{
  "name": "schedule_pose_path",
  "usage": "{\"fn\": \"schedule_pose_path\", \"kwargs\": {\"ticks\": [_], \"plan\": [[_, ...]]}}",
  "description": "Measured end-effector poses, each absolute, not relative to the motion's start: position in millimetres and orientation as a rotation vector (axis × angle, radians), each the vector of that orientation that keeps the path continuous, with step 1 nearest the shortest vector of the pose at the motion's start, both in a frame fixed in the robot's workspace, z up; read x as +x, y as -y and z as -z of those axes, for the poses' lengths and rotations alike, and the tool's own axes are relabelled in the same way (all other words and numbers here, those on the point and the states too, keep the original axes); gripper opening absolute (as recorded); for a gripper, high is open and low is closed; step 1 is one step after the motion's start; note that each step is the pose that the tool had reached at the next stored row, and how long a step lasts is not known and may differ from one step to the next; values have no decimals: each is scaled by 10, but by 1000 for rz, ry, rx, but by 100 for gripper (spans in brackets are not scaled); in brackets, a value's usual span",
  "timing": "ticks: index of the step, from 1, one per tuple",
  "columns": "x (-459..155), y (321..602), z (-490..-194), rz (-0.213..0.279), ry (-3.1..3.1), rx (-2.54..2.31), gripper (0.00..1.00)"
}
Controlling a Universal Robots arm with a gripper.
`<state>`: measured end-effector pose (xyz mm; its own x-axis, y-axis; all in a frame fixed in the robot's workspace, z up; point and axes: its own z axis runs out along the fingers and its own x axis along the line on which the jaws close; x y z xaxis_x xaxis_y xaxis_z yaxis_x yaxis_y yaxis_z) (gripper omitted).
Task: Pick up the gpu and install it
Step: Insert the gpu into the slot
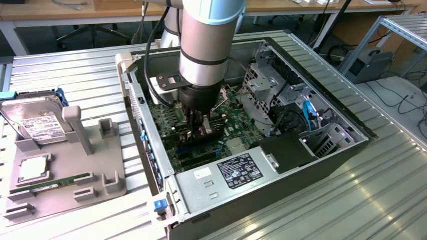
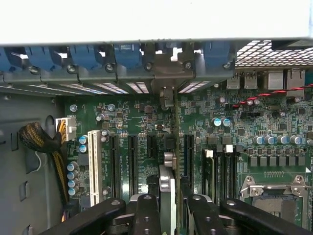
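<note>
Gripper (image 2: 168, 205) clamped on gpu (image 2: 167, 183), edge-on above motherboard (image 2: 274, 142) slots inside case (image 1: 333, 150). Risks: card tilting, missing slot, bracket snagging rear wall.

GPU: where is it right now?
In the wrist view the gpu stands edge-on between the gripper fingers, over the motherboard slots inside the open PC case.

The gpu (image 2: 168, 147) stands edge-on between the jaws, over the green motherboard (image 2: 234, 137), its bracket at the slot covers (image 2: 122, 88).
</note>
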<state>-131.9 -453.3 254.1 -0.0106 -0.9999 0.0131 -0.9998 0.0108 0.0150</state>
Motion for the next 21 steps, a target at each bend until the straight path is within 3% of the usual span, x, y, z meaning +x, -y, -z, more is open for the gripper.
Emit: {"fn": "schedule_pose_path", "kwargs": {"ticks": [4,7,15,21], "plan": [[-1319,4532,-2539,2,2220,2196,28],[-1319,4533,-2541,2,2219,2195,40],[-1309,4519,-2874,0,2216,2193,40],[-1116,4519,-2877,46,2191,2175,20]]}}
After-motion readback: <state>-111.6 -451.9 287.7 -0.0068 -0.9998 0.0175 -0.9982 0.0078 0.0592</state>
